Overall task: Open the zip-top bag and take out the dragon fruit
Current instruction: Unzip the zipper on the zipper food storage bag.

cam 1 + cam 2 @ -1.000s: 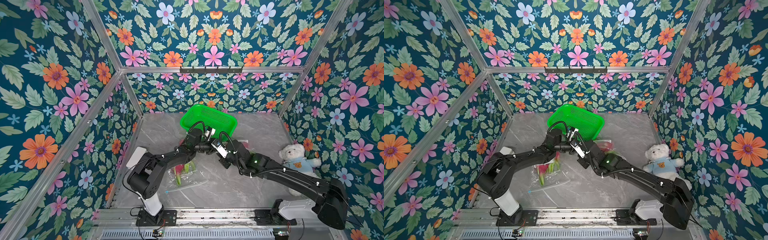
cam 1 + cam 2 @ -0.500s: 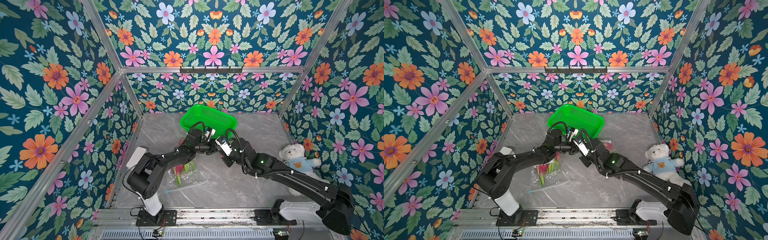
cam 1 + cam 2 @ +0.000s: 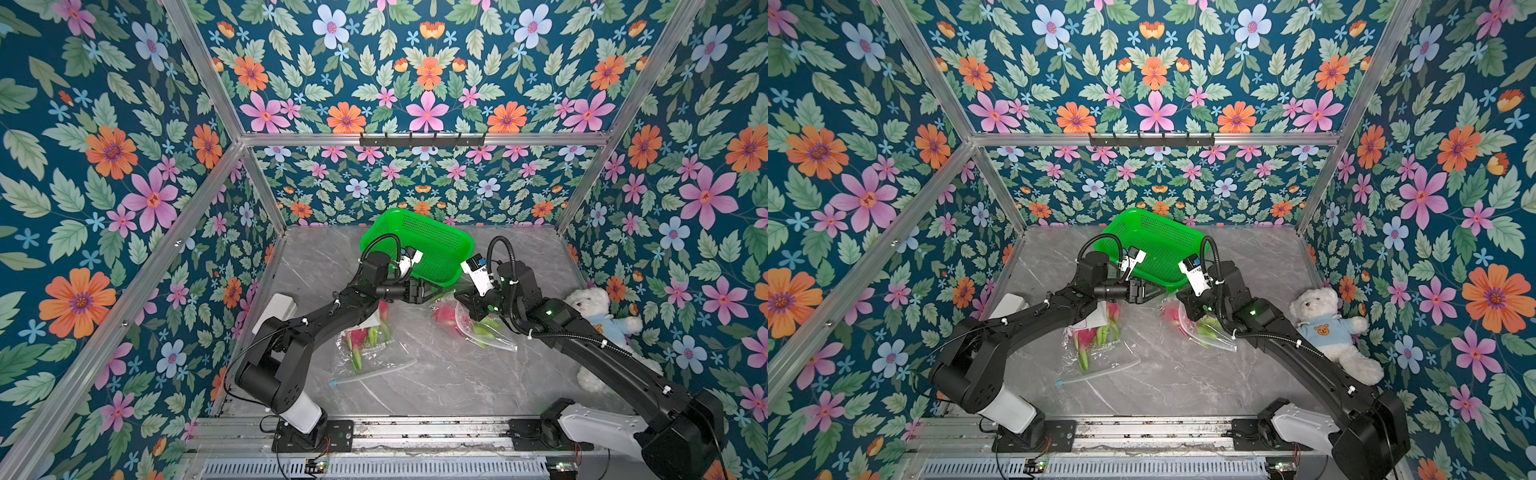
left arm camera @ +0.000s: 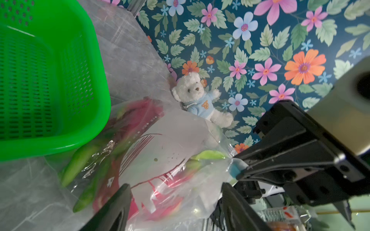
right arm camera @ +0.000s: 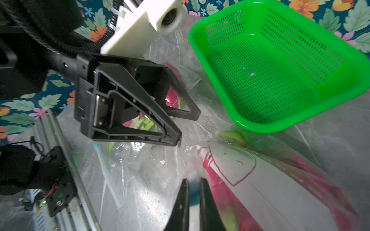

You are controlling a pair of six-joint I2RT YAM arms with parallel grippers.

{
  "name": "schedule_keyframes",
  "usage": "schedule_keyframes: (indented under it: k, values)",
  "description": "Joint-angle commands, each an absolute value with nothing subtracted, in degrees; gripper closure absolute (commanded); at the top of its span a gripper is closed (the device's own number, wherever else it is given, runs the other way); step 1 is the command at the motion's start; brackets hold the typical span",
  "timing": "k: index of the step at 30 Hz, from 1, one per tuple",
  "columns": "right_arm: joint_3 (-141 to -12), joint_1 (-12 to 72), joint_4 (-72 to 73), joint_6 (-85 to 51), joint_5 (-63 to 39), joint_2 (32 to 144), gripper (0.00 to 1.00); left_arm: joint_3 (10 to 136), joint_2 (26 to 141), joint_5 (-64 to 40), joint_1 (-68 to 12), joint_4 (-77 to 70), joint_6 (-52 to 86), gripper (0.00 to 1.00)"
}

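My right gripper (image 5: 193,186) is shut on the blue zip end of a clear zip-top bag (image 3: 478,328), holding it just in front of the basket. Pink dragon fruit (image 3: 445,312) with green scales shows through its plastic. My left gripper (image 3: 428,289) hovers open beside that bag with its jaws wide apart. In the left wrist view loose plastic of the bag (image 4: 170,144) lies between the open fingers (image 4: 118,206) without being gripped. A second zip-top bag (image 3: 368,349) with dragon fruit (image 3: 360,336) lies flat on the table under the left arm.
A green perforated basket (image 3: 432,245) stands tilted at the back centre, right behind both grippers. A white teddy bear (image 3: 598,311) in a blue shirt lies by the right wall, close to the right arm. A white box (image 3: 274,309) sits by the left wall.
My left gripper has gone from shut to open and let go of the bag. The right gripper has pulled the bag to the right, away from the left gripper.
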State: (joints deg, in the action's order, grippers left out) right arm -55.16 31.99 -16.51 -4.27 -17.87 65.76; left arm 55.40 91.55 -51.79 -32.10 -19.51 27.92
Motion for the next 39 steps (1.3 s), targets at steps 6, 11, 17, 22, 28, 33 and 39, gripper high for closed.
schedule_keyframes:
  k: [6,11,17,22,28,33,39]
  values:
    - [-53.5,26.5,-14.3,-10.4,-32.2,63.0,1.00,56.2,92.7,-62.2,-31.9,-15.7,6.5,0.24]
    - [-54.1,23.9,-15.6,-11.0,-36.4,61.6,1.00,58.9,94.7,-66.2,-32.0,-17.8,5.1,0.24]
    - [-55.2,23.2,-16.5,-11.1,-37.8,62.4,1.00,61.1,96.3,-67.2,-33.3,-22.2,5.9,0.23]
    - [-56.2,22.6,-17.4,-10.5,-38.1,63.5,1.00,63.4,98.0,-68.4,-34.4,-22.7,5.7,0.26]
    - [-57.2,22.2,-18.3,-10.1,-38.1,64.0,1.00,65.6,98.9,-71.2,-35.7,-23.7,7.6,0.45]
    - [-57.2,22.1,-18.4,-10.1,-38.1,64.1,1.00,66.5,100.0,-73.0,-36.5,-24.4,9.8,0.73]
    - [-57.1,22.1,-18.3,-10.5,-38.1,63.6,1.00,66.1,99.9,-72.9,-37.1,-25.1,10.7,1.00]
